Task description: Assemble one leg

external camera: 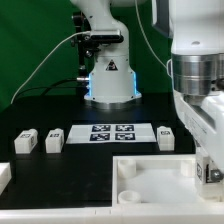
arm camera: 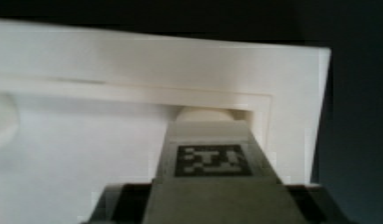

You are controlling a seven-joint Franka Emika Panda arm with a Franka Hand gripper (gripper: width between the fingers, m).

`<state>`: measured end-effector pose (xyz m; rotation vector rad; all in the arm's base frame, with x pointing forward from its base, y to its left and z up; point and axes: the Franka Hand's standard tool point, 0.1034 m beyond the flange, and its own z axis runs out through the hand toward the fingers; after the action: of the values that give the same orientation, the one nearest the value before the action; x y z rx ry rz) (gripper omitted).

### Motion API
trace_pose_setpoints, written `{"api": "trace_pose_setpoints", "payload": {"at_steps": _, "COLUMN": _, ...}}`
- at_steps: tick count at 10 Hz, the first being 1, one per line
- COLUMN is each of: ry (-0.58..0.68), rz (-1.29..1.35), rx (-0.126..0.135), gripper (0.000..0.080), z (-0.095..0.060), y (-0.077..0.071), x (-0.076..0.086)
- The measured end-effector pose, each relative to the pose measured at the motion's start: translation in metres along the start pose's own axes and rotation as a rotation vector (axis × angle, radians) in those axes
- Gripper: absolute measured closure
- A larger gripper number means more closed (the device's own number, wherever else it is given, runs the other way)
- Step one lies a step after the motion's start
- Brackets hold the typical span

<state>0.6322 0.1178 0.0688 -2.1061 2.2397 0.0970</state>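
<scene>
From where I stand the tabletop (external camera: 60,110) looks matt black, cloth-like. The leg (arm camera: 207,132) is smooth white plastic, dull rather than shiny (its tag (arm camera: 209,161) printed flat black-and-white). The big panel (arm camera: 152,70) matches it. The arm's shell (external camera: 195,30) is glossy white.

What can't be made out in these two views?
Wrist view: whether the small white tagged plastic leg touches the large flat white panel; blurred.
Exterior view: how the tool holds that leg; too small, at the right edge.
Exterior view: white object at the left edge; cut off.
</scene>
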Motion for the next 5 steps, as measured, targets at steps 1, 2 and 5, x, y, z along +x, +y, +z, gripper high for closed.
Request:
{"api": "trace_pose_setpoints", "payload": {"at_steps": 1, "ry": 0.0, "rz": -0.031, "rx": 0.0, "gripper": 0.0508, "z": 0.0, "y": 0.0, "x": -0.0003}}
{"api": "trace_pose_setpoints", "payload": {"at_steps": 2, "ry": -0.002, "rz": -0.056, "rx": 0.0, "gripper": 0.0453, "z": 0.0002, "y": 0.0002, "x": -0.0007}}
{"api": "trace_pose_setpoints", "payload": {"at_steps": 5, "ry": 0.001, "rz": -0.435, "rx": 0.037, "gripper": 0.0172, "z": -0.0086, "y": -0.0047, "x": -0.0022}}
